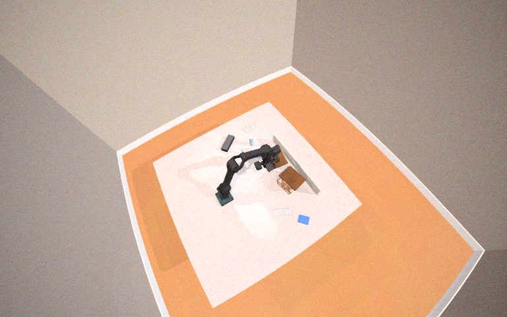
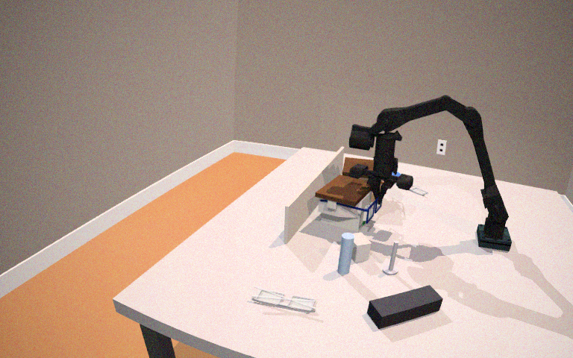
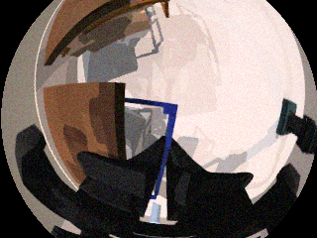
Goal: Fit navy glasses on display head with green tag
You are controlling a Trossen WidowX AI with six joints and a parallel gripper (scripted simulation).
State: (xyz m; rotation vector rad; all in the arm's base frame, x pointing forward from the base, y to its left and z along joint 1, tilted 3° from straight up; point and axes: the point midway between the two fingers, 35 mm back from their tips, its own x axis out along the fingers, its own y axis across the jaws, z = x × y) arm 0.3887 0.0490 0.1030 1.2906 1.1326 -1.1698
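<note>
The head with the green tag (image 2: 364, 222) has a brown top (image 1: 280, 160) (image 2: 338, 192) (image 3: 84, 114) and a pale body. The navy glasses (image 2: 368, 209) (image 3: 170, 124) are at its front, lenses before the face. The temple visible in the exterior view runs back under the brown top, past the pale ear block (image 2: 331, 206). The far temple and the nose contact are hidden. My gripper (image 2: 379, 203) (image 3: 166, 140) points down before the face, shut on the navy glasses' front. The other head (image 1: 292, 178) (image 2: 352, 162) (image 3: 74, 20) stands beside it, wearing orange-brown glasses.
An upright board (image 1: 297, 164) (image 2: 312, 194) stands behind both heads. A light-blue cylinder (image 1: 251, 142) (image 2: 345, 253), a pale block (image 2: 361, 248), a thin post (image 2: 392, 259) and a black case (image 1: 227, 142) (image 2: 404, 306) stand to one side. A blue square (image 1: 303, 219) lies beyond the other head.
</note>
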